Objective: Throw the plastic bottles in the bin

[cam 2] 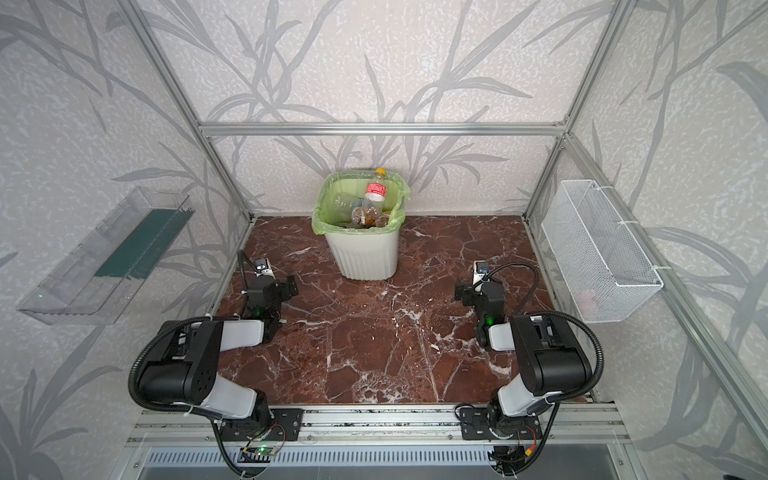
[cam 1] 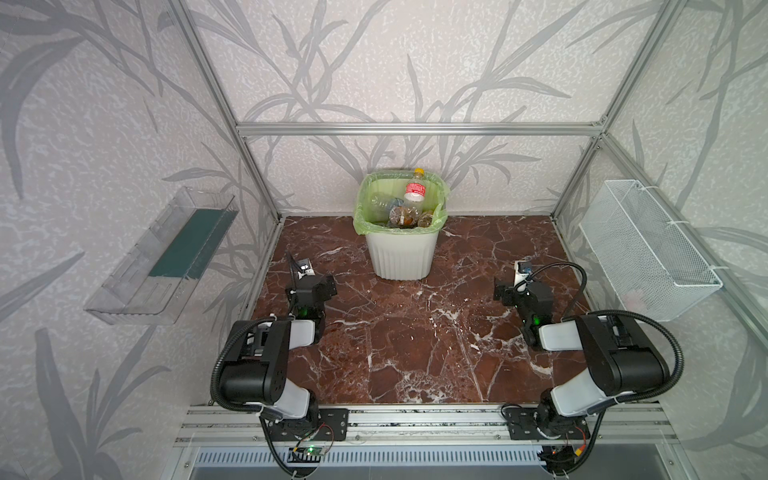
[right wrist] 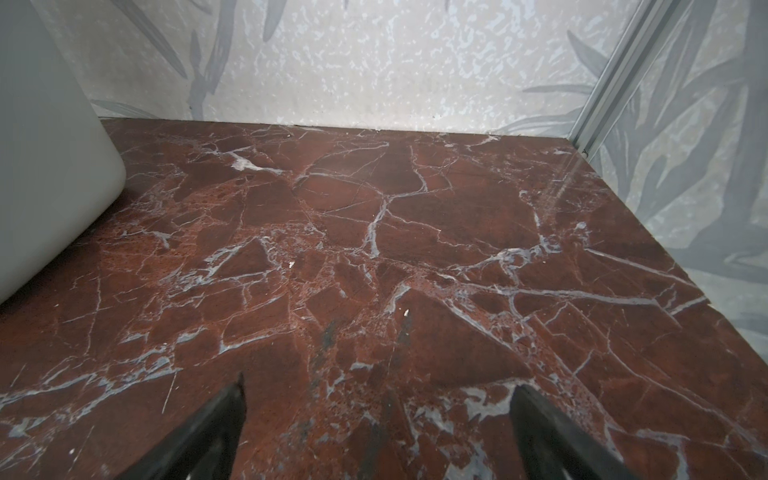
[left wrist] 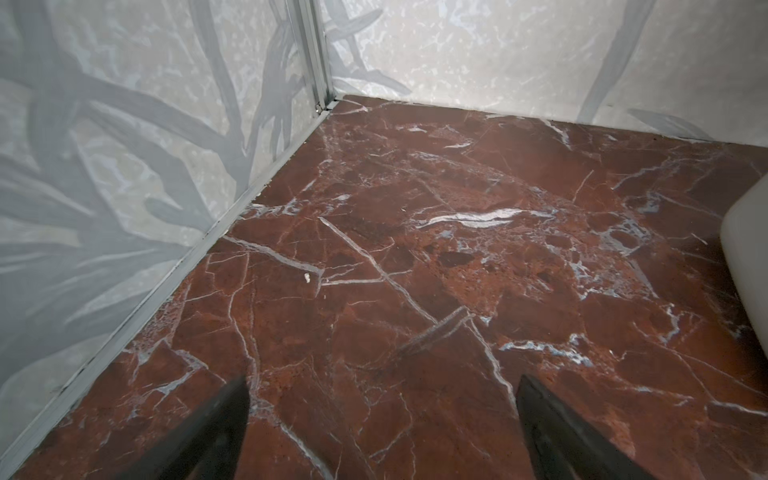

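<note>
Your left gripper (left wrist: 382,380) and right gripper (right wrist: 379,387) both gape empty, and the plastic bottles (cam 1: 405,210) lie heaped in the bin (cam 1: 401,257) at upper centre of both top views: probably light, crushed and slick, so I'd pinch one at the neck; the red label (cam 1: 415,190) has print too small to read.
</note>
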You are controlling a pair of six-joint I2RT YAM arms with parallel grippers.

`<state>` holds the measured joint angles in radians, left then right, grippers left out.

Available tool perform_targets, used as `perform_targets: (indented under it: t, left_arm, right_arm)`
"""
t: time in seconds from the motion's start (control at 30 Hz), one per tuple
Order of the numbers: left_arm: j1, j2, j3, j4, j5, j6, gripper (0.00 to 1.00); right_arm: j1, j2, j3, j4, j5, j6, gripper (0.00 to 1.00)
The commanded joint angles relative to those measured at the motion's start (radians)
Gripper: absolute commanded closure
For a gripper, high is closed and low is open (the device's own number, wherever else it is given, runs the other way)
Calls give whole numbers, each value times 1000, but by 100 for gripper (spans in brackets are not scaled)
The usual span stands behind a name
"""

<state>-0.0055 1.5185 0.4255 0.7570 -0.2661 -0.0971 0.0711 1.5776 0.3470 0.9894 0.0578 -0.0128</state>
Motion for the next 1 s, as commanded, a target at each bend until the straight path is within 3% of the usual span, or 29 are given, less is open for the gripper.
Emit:
perform_targets:
  t: [0.0, 0.2, 0.97]
  left_arm:
    - [4, 3, -10, 37, 42, 30, 0]
    - [-14, 5, -23, 62, -1, 37, 0]
    - [-13, 7, -17, 53, 5, 36, 0]
  right_arm:
    - [3, 1, 10, 11, -12, -11, 1]
    - [3, 0, 21, -9, -49, -26, 1]
    - [3, 2, 21, -9, -49, -26, 1]
